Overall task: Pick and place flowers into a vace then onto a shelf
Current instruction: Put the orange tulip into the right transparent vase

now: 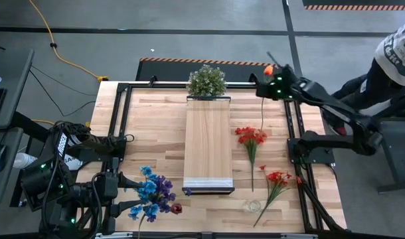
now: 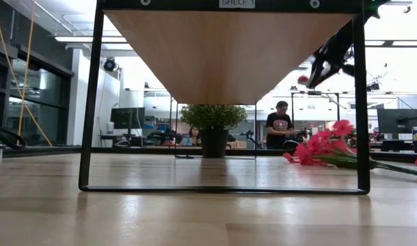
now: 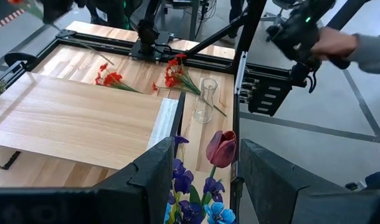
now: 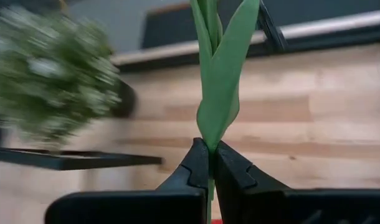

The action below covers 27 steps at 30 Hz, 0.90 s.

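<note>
Left gripper (image 3: 202, 180): fingers parted; blue, purple and dark red flowers (image 3: 205, 186) between them, grasp unclear
Ahead of it: long light-wood shelf (image 1: 208, 143); clear glass vase (image 3: 204, 101) beside its end
Right gripper (image 4: 211, 163): clenched on green-stemmed orange flower (image 1: 268, 70), near bushy green plant (image 1: 206, 80)

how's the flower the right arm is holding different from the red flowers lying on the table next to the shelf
The orange-bloomed flower with a long green stem is lifted off the table, pinched at its stem in the shut right gripper; the bunch of red flowers with green stems lies flat on the wooden tabletop, untouched. The held one is a single stem with one bloom; the red bunch shows several blooms. Both sit right of the shelf.
</note>
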Available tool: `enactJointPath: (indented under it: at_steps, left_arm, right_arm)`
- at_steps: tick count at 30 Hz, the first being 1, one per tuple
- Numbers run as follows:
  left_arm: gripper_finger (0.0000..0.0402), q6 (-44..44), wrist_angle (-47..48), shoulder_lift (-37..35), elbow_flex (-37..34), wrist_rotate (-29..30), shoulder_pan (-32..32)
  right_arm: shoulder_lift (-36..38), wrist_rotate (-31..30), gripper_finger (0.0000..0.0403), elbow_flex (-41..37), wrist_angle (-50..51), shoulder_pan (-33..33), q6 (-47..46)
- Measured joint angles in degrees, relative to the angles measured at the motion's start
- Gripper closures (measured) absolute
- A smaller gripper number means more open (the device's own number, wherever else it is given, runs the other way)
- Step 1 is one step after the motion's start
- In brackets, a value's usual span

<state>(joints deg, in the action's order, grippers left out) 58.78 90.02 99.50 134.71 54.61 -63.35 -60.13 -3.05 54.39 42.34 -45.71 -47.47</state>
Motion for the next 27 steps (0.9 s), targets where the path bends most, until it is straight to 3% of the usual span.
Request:
enactJointPath:
  at_steps: [7, 12, 20, 27]
  left_arm:
    - [0.0186, 0.0, 0.0, 0.0, -0.02, 0.0, -0.01]
    - [0.0186, 0.0, 0.0, 0.0, -0.02, 0.02, 0.0]
    - [0.0186, 0.0, 0.0, 0.0, -0.02, 0.02, 0.0]
    - [0.0186, 0.0, 0.0, 0.0, -0.02, 0.04, 0.0]
  right_arm:
    - [11.89, 0.59, 0.0402, 0.43, -0.56, 0.27, -1.56]
    - [16.42, 0.5, 0.0402, 4.53, -0.6, 3.29, -1.59]
    - [16.55, -2.53, 0.0402, 17.01, 0.52, 10.17, 1.66]
    - [13.78, -5.98, 0.0403, 30.25, 9.25, 14.87, 6.54]
